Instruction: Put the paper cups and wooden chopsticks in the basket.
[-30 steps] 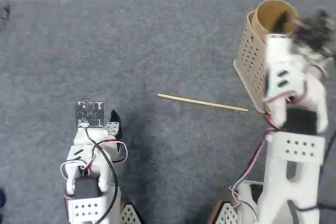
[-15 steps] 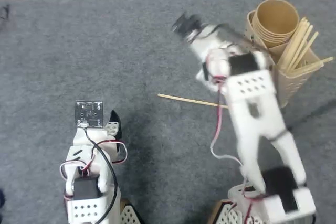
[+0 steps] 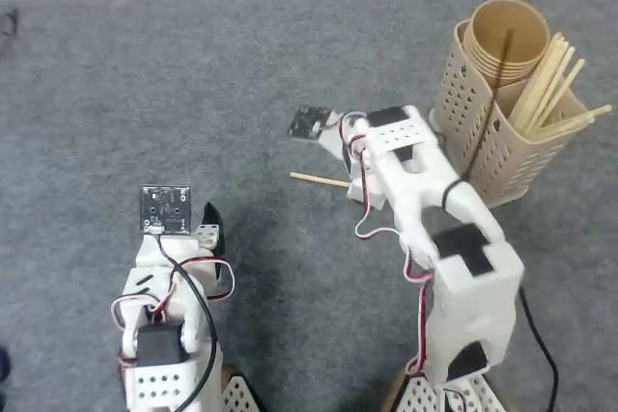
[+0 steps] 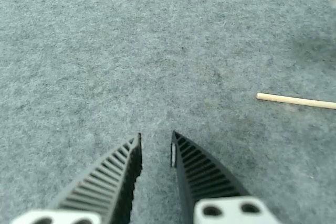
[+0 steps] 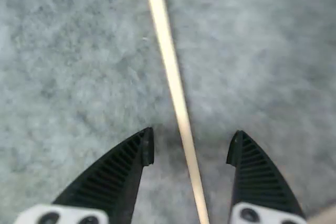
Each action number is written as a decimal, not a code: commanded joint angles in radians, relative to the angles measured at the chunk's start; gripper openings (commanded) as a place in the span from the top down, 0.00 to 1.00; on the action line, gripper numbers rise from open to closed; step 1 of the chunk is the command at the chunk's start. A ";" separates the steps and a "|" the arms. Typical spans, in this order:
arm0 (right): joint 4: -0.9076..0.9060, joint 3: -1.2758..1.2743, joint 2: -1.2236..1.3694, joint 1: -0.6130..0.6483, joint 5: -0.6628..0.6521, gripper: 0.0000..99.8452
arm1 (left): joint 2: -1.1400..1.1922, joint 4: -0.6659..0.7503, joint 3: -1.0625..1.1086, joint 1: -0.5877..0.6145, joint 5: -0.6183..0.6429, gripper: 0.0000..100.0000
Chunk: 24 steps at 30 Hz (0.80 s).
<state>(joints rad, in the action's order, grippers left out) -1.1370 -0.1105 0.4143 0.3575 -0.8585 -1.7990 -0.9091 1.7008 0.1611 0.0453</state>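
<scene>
On the left of the grey mat [image 3: 145,74], the left arm [image 3: 164,335] sits low near the front edge. The left gripper [image 4: 156,136] points out over bare mat. Its two ribbed fingers stand a narrow gap apart with nothing between them.

Toward the middle lies the loose chopstick [image 3: 319,178], flat on the mat and well apart from the left gripper. The left wrist view catches one end of it [image 4: 294,99] farther off. From above, only that short end shows, since the rest runs under the right arm [image 3: 415,190], which stretches from the front edge across to the middle of the table.

The right gripper [image 5: 192,132] is set down over the stick with its fingers spread wide, one on each side. The chopstick [image 5: 177,103] runs lengthwise through the gap, touching neither finger as far as the wrist view shows. Whether the fingertips rest on the mat or hang just above it I cannot tell.

At the far right stands the basket [image 3: 463,113], a pale perforated holder leaning a little. A nested stack of paper cups [image 3: 507,41] sits in its rear part. A bundle of wooden chopsticks [image 3: 546,84] stands beside the cups, fanning out over the rim. A dark cable [image 3: 481,127] crosses in front of the basket wall.
</scene>
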 commanded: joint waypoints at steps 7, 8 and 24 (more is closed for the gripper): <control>0.041 0.121 0.050 -0.016 -0.028 0.77 | -0.017 -0.006 -0.016 -0.003 -0.012 0.91; 0.042 0.124 0.056 -0.018 -0.048 0.78 | -0.017 -0.006 -0.016 -0.003 -0.012 0.91; -0.163 0.230 -0.091 -0.013 -0.104 0.99 | -0.017 -0.006 -0.016 -0.003 -0.012 0.91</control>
<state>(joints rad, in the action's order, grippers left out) -1.2152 0.0384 0.4664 0.3468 -0.9582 -1.7990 -0.9091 1.7008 0.1626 0.0453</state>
